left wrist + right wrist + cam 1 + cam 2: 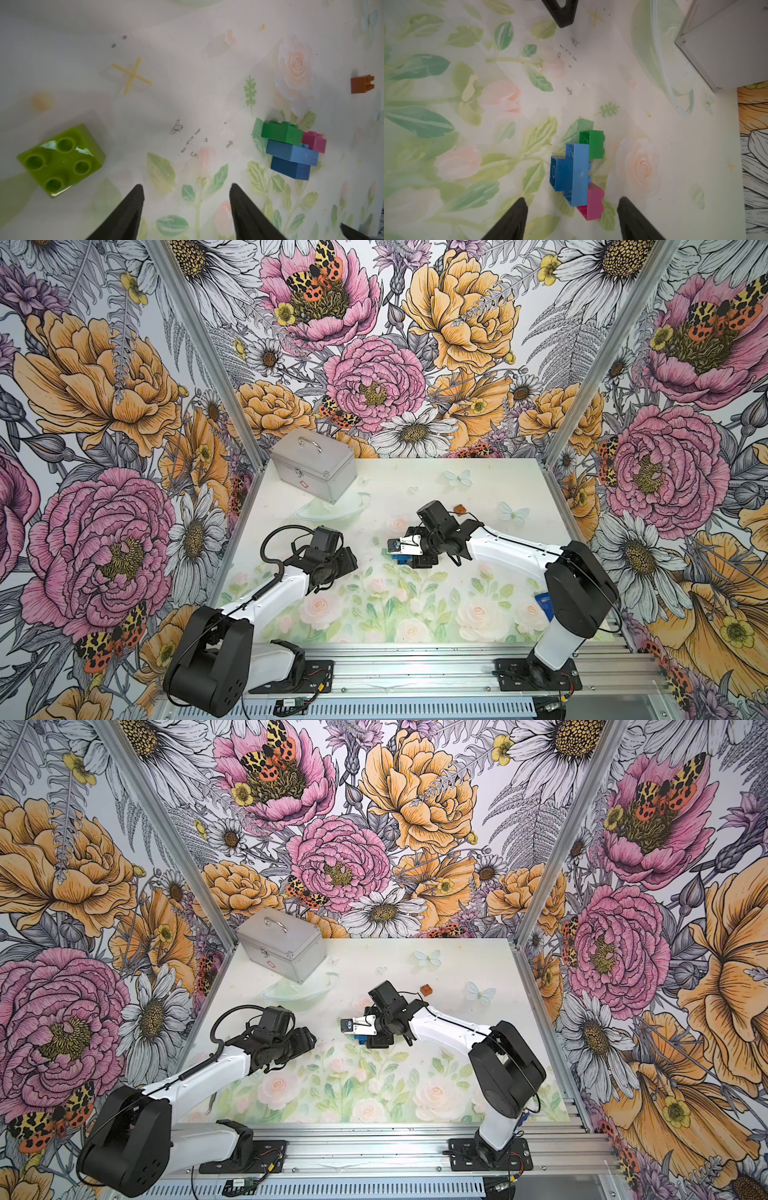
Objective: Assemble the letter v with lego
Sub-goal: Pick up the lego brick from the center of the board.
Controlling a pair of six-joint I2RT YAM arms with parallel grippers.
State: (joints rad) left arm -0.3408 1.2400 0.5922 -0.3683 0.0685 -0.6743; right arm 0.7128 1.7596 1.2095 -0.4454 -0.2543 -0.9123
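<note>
Fingers [128,212] spread and empty on the left gripper [186,185], right gripper [572,197] released too, above the part-built v [400,559] mid-frame in a top view; arms need tips, so lime brick [60,160] wants grabbing next, squarely

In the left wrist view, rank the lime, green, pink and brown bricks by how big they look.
1. lime brick, though nearest the camera
2. green brick
3. pink brick and brown brick look alike; pink is partly hidden
</note>
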